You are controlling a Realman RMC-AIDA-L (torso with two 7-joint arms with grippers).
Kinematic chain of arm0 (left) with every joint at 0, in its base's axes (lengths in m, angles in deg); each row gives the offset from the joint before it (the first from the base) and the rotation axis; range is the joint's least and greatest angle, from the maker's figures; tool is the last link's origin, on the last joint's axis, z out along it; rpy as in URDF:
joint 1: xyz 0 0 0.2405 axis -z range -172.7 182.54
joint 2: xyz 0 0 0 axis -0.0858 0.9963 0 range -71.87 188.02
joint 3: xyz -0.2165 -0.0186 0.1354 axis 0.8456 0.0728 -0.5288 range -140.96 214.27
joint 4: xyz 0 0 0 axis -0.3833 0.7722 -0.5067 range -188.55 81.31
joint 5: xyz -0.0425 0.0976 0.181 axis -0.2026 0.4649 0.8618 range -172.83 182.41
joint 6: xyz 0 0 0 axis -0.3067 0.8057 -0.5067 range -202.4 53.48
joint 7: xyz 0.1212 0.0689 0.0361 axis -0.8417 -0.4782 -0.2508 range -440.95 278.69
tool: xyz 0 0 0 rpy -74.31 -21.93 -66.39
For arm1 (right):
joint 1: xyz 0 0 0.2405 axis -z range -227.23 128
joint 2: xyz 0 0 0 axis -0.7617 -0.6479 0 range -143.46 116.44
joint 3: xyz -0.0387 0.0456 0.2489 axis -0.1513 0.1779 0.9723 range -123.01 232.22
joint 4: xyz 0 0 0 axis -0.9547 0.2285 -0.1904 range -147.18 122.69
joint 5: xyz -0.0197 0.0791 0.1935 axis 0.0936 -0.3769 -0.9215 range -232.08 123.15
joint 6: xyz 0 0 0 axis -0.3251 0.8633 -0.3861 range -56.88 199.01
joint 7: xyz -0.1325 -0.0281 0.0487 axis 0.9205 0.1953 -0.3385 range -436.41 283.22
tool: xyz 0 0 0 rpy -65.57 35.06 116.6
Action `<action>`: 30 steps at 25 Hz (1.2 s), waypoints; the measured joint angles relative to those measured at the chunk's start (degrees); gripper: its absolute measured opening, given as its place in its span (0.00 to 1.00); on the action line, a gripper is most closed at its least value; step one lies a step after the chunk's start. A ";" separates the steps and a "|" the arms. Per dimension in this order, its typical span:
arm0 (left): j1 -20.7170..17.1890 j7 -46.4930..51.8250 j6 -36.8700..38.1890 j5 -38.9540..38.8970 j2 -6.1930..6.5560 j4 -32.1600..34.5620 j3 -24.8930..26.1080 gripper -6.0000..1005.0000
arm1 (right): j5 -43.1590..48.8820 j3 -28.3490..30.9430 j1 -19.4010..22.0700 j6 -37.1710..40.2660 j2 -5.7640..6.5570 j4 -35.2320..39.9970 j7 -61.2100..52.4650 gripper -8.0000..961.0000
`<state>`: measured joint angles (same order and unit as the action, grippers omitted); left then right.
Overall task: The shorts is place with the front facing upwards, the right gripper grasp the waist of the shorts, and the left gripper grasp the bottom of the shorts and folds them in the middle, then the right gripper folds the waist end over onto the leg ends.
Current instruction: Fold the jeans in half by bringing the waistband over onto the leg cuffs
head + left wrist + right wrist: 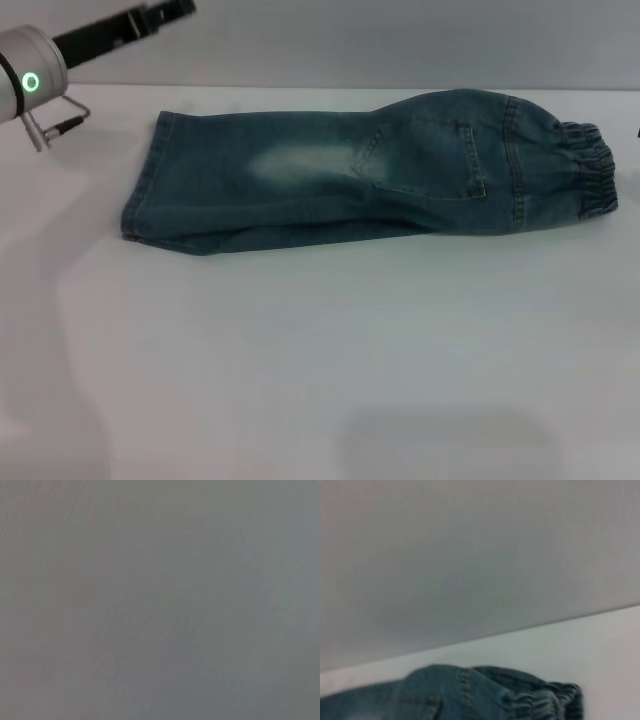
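Tabletop (300,380) is seen nearest in the head view, white and bare up to the denim. One pair of shorts (370,170) is laid on it, already doubled lengthwise, so that the legs are stacked and a single pocket faces up. Its long axis is set across the robot, with the leg ends (145,185) toward the robot's left and the waist of the shorts (590,170) toward its right. Beyond the hems, at the far left corner, one arm is counted: the left gripper (165,14), held apart from the cloth, its finger state not discernible. The right gripper is not seen, though the waistband is caught by its wrist view, so it is judged nearer the waist.
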<state>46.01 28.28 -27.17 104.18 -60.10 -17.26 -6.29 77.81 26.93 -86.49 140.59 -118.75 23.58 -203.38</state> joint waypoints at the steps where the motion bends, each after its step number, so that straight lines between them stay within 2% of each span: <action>1: -0.30 -4.98 0.09 -4.69 -0.15 -1.06 -0.18 0.83 | 1.92 -0.02 -0.74 0.23 0.21 0.17 -0.68 0.47; 2: -0.53 -14.09 1.03 -13.63 -0.24 -3.75 -0.36 0.83 | 4.88 -0.01 -1.96 0.96 0.54 0.30 -1.54 0.47; 4: -0.53 -14.09 1.03 -13.63 -0.24 -3.75 -0.36 0.83 | 5.78 -0.04 -2.50 1.35 0.62 0.35 -1.69 0.47; 5: -0.57 -24.01 3.13 -22.17 -0.28 -7.00 -0.31 0.83 | 6.29 -0.05 -2.83 1.60 0.67 0.39 -1.79 0.47; 8: -0.62 -29.05 4.58 -26.58 -0.29 -8.64 -0.27 0.83 | 6.84 -0.09 -3.45 2.00 0.80 0.45 -2.04 0.47; 9: -0.68 -35.15 6.80 -31.55 -0.28 -10.64 -0.18 0.83 | 6.85 -0.10 -3.54 2.07 0.84 0.45 -2.11 0.47; 10: -0.73 -46.56 11.69 -40.91 -0.29 -15.21 -0.17 0.83 | 6.86 -0.08 -3.61 2.15 0.87 0.46 -2.27 0.47; 14: -0.79 -57.00 17.21 -49.65 -0.29 -19.71 -0.32 0.83 | 7.21 -0.03 -3.64 2.10 0.97 0.47 -2.89 0.47; 17: -0.80 -59.40 19.22 -50.98 -0.30 -20.70 -0.36 0.83 | 7.67 -0.09 -3.58 1.95 0.97 0.36 -2.90 0.47; 25: -0.80 -64.08 23.62 -51.66 -0.55 -22.19 -0.26 0.83 | 7.17 -0.12 -3.30 0.29 -0.43 -0.41 -1.29 0.47; 30: -0.68 -65.66 24.81 -52.03 -0.57 -23.08 0.05 0.83 | 7.52 -0.55 -3.75 -1.64 -0.56 -2.43 -0.32 0.47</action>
<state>45.34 -37.38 -2.36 52.15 -60.67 -40.34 -6.24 85.33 26.38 -90.24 138.95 -119.31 21.15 -203.70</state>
